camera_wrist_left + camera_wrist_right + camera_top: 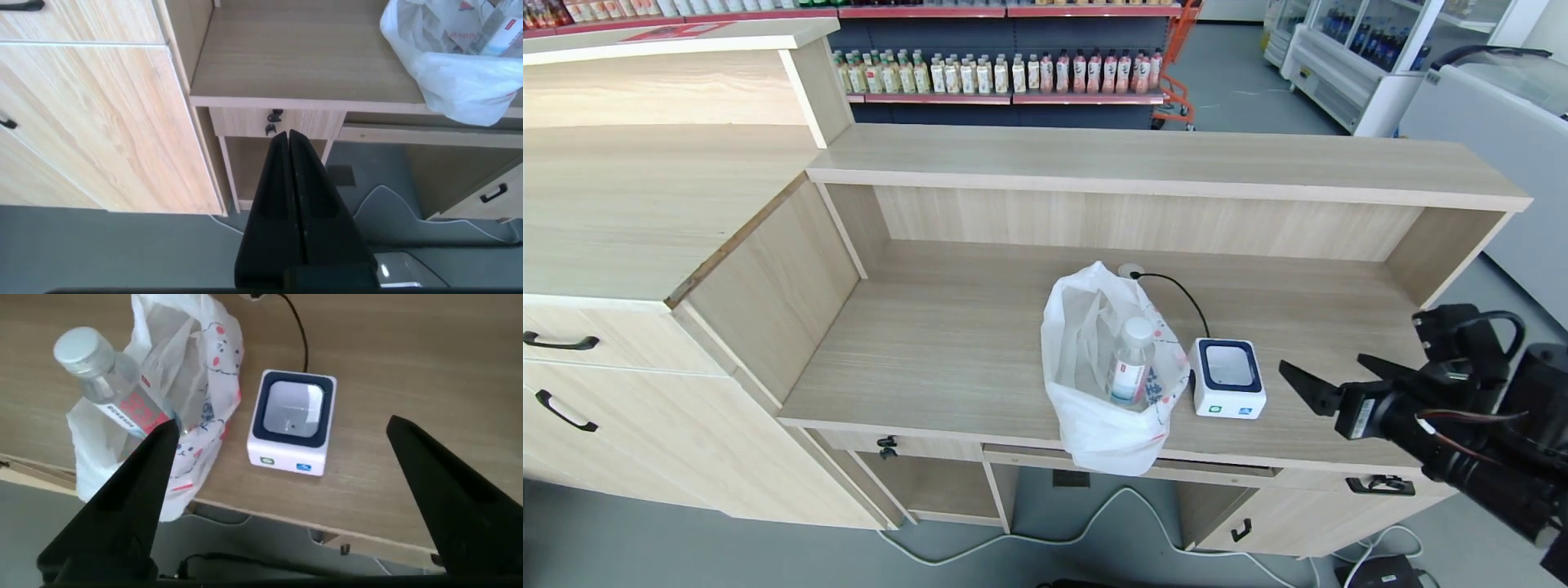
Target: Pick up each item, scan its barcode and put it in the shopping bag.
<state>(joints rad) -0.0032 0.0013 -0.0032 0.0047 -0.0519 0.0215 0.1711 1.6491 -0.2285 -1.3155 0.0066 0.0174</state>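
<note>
Shopping bag (1094, 433) hides the bottle's (1134, 359) base; bag print at the bottle's four o'clock is too small to tell.

my right arm (1494, 465) comes in from the near right corner and angles toward the left, with the wrist (1421, 408) held roughly level. the right pincer (1321, 362) points left, its two black fingers (1303, 384) spread wide with nothing between them. on the right wrist camera the same right pincer (282, 425) gapes, each finger tapering to a point, and it is empty. my left pincer (286, 140) sits on the near left side, pointing toward the far side. its fingers are pressed flat together along their whole length, gripping nothing.
</note>
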